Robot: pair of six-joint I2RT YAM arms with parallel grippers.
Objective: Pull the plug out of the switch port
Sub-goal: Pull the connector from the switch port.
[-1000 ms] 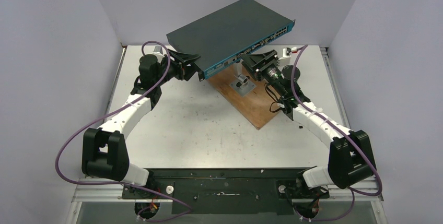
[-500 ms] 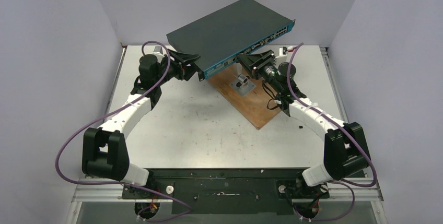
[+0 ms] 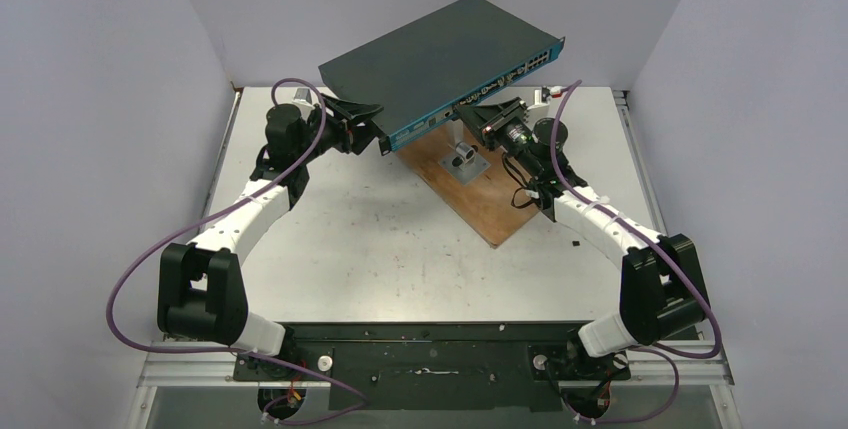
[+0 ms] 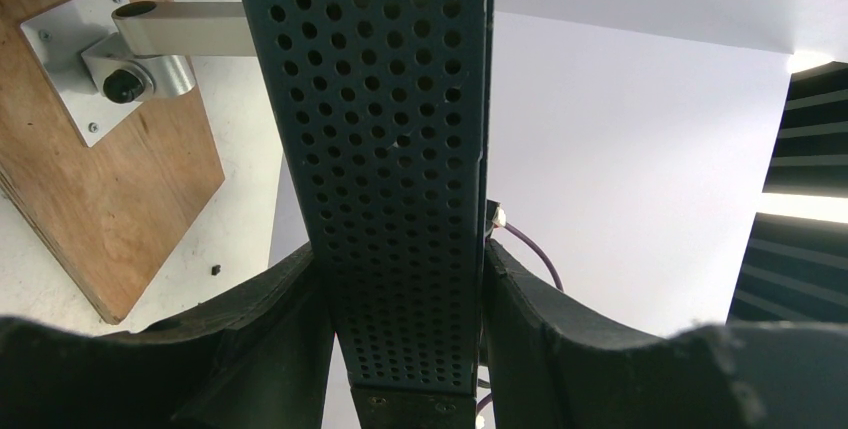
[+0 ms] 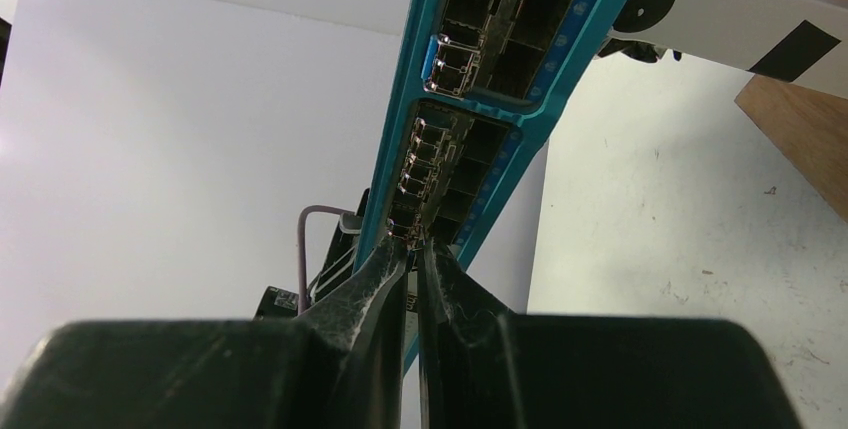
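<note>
The switch [image 3: 440, 54], a flat dark grey metal box with a perforated side wall and a blue socketed face, sits raised on a metal post [image 4: 185, 29] above the wooden board [image 3: 485, 199]. Its long axis runs near-left to far-right, with the face towards the right arm. The left gripper [image 4: 400, 269] clamps its side wall. The right gripper [image 5: 415, 244] has moved in closer to the face than a second ago, its fingers pinched to a thin gap at a lower socket; whether they grip the plug cannot be told.

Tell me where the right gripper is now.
The right gripper sits right of centre in the top view, against the blue front of the switch, above the wooden board; its wrist view shows the fingertips nearly together at that face.
</note>
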